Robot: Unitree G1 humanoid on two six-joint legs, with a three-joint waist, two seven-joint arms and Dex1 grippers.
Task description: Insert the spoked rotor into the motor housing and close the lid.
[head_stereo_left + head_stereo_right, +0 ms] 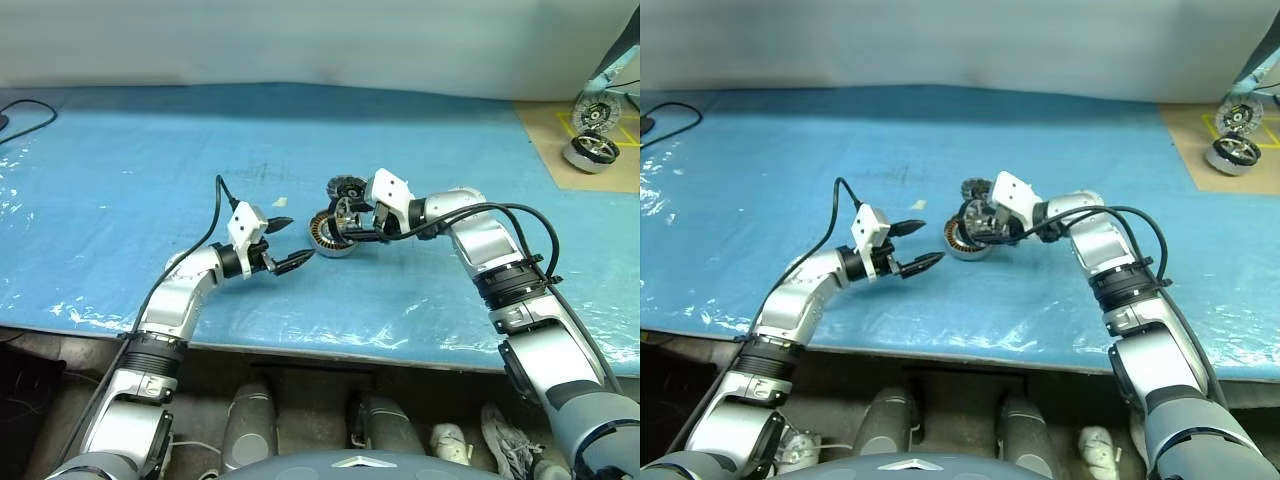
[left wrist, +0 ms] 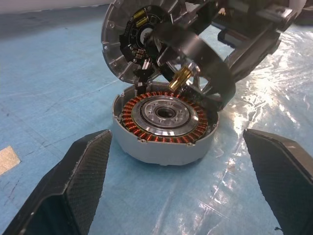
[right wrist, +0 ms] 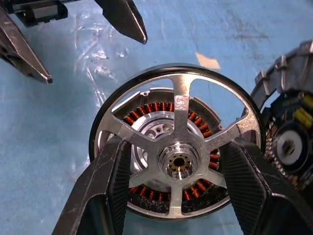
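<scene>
Item: spoked rotor (image 3: 178, 147). Flat black ring with pale metal spokes, bright hub, brass-tipped shaft. Judged rigid, fairly light, smooth-rimmed and liable to slip; its magnets probably pull toward the windings, so it may snap sideways when brought near. Best taken across the rim at opposite edges, as at present.

Location: held over the motor housing (image 2: 164, 125), tilted, not yet seated. In the right wrist view the copper windings show through the spokes, hub nearly over the pale housing centre. In the left wrist view the rotor hangs at 1 o'clock of the housing, shaft angled down toward the bore.

Right gripper (image 3: 176, 171): fingers at middling spread, clamped on the rotor rim, pads at 8 and 4 o'clock of the hub.

Left gripper (image 1: 287, 243): fingers wide apart, holding nothing, near the housing at its 9 o'clock in the head view, not touching.

Motor housing: silver-grey shell, flat on the blue plastic-covered table (image 1: 120, 180).

Lid (image 2: 128, 41): grey disc with a dark circuit board inside, standing raised on the housing's far rim, 11 o'clock in the left wrist view.

Others: silver wheel-like motors (image 1: 592, 150) on a tan board, 2 o'clock, well apart.
</scene>
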